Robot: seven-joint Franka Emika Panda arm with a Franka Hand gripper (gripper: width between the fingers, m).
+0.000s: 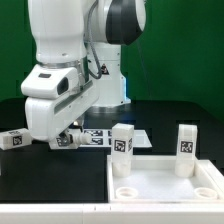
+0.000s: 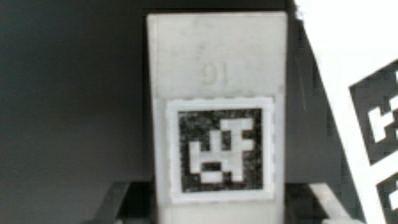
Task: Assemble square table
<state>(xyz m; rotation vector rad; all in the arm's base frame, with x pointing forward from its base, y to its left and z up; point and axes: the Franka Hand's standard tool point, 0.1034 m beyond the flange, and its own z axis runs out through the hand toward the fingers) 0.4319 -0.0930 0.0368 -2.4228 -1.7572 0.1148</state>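
Note:
The white square panel (image 1: 160, 170) with its raised rim lies at the exterior view's lower right. Two white tagged legs stand upright at its far edge, one on the left (image 1: 122, 140) and one on the right (image 1: 187, 140). A third leg (image 1: 12, 140) lies on the black table at the far left. My gripper (image 1: 62, 132) is low over the table, with its fingers closed against the sides of a fourth tagged leg (image 2: 214, 110). That leg fills the middle of the wrist view, and its lower end is cut off by the frame edge.
The marker board (image 1: 100, 137) lies flat on the table behind the panel, just right of my gripper, and shows in the wrist view (image 2: 365, 100) beside the held leg. The robot's base stands behind it.

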